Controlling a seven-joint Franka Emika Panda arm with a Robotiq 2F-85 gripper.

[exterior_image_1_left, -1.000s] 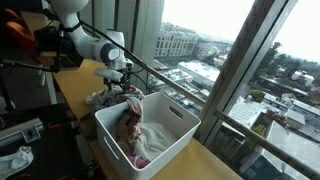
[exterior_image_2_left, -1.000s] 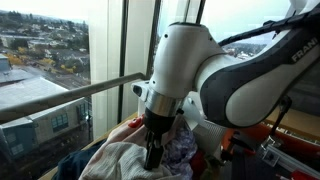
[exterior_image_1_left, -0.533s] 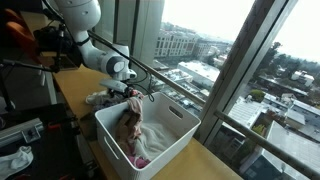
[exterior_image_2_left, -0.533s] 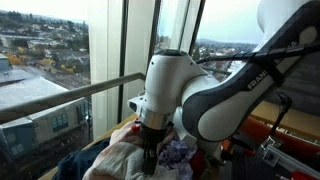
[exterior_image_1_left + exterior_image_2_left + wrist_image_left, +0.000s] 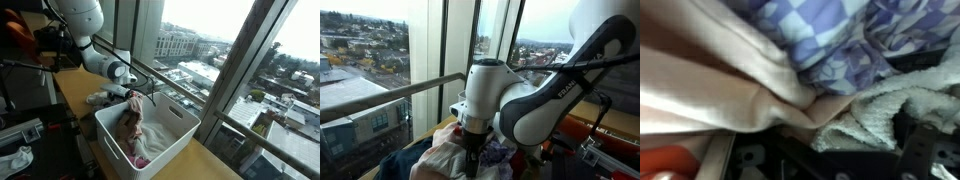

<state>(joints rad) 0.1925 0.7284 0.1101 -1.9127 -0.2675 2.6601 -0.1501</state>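
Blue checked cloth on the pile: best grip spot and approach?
Pinch the bunched fold of the blue checked cloth near where it meets the beige cloth, probably straight down from above. It lies crumpled with no free edge visible, and the towel crowds its lower side in the wrist view.

Strong daylight pours in through the tall windows (image 5: 200, 60) in both exterior views, and the sky burns out to white at the upper right. The room side away from the glass stays dim. The white bin (image 5: 170, 148) is evenly lit, with soft shadow inside. The arm (image 5: 515, 95) looms close to the lens, slightly soft and shaded underneath. The wrist view is only slightly soft, with the cloth's checks clear and its lower edge dark.
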